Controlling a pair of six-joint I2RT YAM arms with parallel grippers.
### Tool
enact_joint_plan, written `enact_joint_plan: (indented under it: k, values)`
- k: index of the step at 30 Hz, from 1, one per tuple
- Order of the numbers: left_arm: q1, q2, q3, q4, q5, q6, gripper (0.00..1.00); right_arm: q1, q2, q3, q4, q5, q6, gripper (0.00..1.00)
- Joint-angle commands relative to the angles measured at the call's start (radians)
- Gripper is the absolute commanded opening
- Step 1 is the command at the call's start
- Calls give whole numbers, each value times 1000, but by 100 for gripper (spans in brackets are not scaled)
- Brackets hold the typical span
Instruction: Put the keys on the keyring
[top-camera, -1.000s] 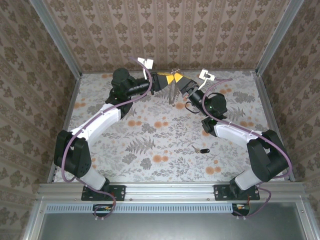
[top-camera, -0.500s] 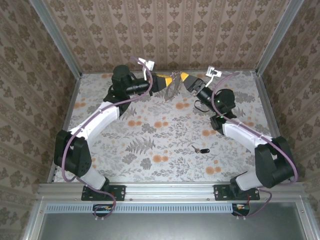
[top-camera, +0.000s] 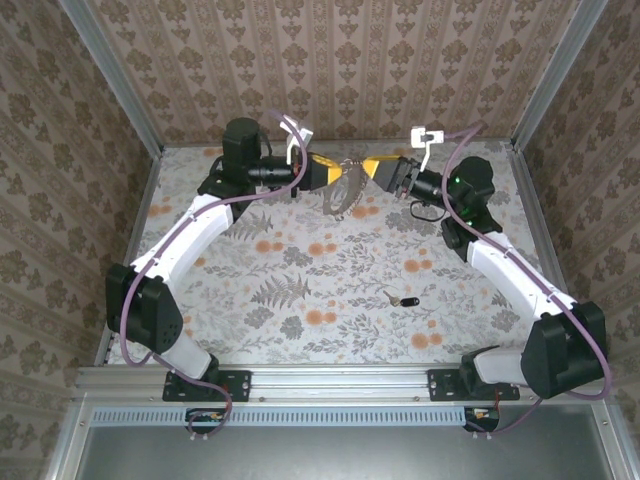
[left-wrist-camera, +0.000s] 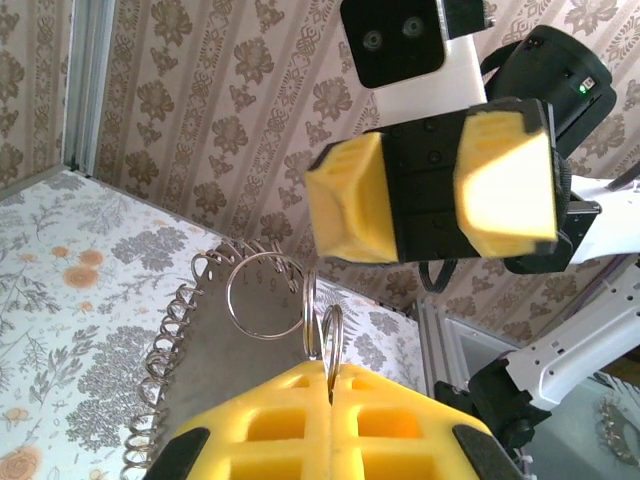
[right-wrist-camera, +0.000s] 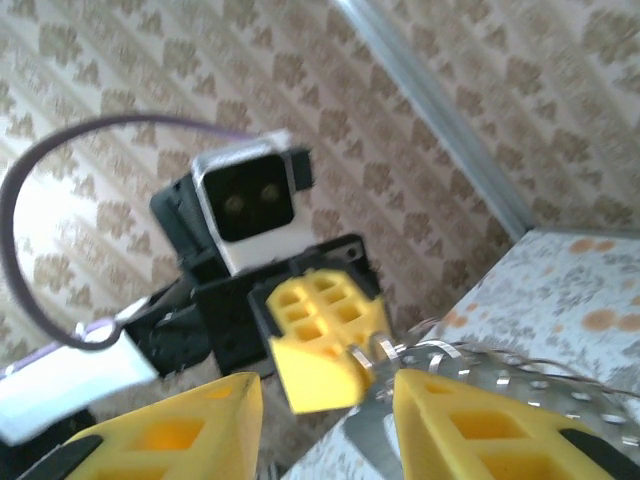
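Nothing threaded yet. The key lies flat on the bench, right of centre, well apart from both arms. The keyring hangs at the back: left jaws closed on its small split ring; right jaws open, empty, facing it, near. Left to do: fetch key, thread it on. The key is tiny, with a black oblong head and short silver blade. The keyring is a thin, flat metal plate with small wire rings along its edge, plus a round wire ring.
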Motion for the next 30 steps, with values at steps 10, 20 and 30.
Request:
enact_joint_plan:
  k: [10,20,30]
  values:
    - [-3,-6,37,37,65,-12,0,57,-37,2,-77,-49,-88,37]
    - [-17,-12,42,34,84,-15,0,54,-24,21,-91,4,-118,37]
    - [-30,-20,38,29,93,-10,0,43,-5,31,-80,38,-112,37]
